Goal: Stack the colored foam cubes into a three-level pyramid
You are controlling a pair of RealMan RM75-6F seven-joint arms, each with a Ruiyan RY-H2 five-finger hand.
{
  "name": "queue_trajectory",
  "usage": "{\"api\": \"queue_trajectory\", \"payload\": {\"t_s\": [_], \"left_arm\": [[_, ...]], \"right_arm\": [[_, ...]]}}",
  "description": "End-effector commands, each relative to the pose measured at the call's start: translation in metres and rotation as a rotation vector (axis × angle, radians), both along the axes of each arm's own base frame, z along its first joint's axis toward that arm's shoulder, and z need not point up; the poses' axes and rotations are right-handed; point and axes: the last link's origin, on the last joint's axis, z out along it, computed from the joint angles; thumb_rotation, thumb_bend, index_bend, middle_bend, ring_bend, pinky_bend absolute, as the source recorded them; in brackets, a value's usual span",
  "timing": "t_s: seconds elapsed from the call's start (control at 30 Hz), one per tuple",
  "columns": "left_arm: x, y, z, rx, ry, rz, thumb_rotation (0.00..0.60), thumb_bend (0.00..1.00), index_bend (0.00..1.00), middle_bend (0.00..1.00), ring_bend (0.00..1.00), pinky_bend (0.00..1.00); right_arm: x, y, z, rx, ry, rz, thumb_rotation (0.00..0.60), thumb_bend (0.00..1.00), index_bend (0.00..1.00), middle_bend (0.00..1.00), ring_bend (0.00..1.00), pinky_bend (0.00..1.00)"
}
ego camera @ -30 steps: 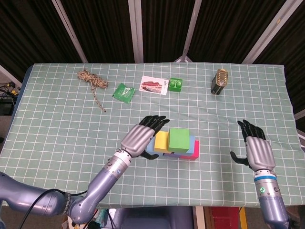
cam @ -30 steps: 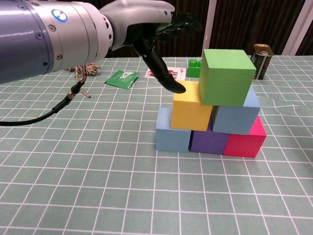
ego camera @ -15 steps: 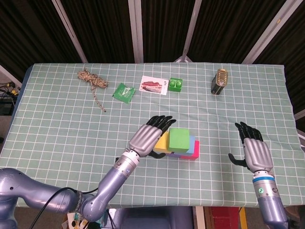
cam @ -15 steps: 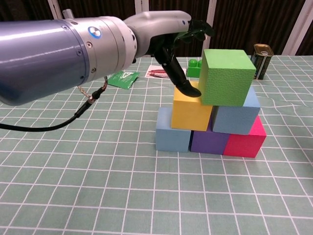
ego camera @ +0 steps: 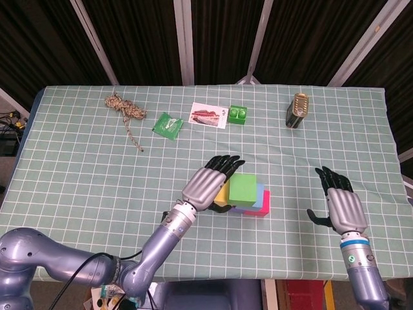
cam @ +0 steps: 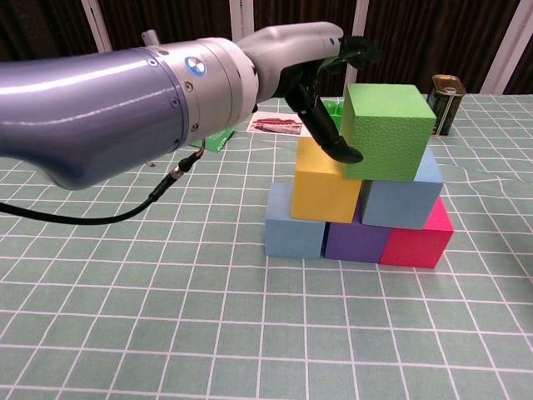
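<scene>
At the centre of the head view, the left hand (ego camera: 208,185) has slid rightward over the last second, from beside the yellow cube (cam: 323,182) to the green cube (cam: 386,131) on top. Its fingers are loosely spread, the thumb touching the green cube's left face, holding nothing. The pyramid stands complete: light-blue cube (cam: 293,223), purple cube (cam: 356,242) and pink cube (cam: 419,237) below, yellow and another blue cube (cam: 405,196) above. This looks like a final nudge. The right hand (ego camera: 342,205), lower right, hovers with fingers apart.
</scene>
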Motion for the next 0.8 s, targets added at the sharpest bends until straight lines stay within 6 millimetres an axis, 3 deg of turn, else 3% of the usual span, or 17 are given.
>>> {"api": "queue_trajectory", "payload": {"t_s": [0.03,0.8], "left_arm": [[0.0014,0.0000,-0.0018,0.001,-0.001,-0.004,0.600,0.27,0.00,0.02,0.00,0.00],[0.0022,0.0039,-0.0105,0.010,0.008,0.007,0.600,0.28,0.00,0.02,0.00,0.00]], "right_arm": [[0.0002,0.0000,-0.0001,0.000,-0.001,0.000,0.600,0.31,0.00,0.00,0.00,0.00],[-0.0010,0.0005,-0.0026,0.019,-0.003,-0.002,0.600,0.31,0.00,0.00,0.00,0.00]]}}
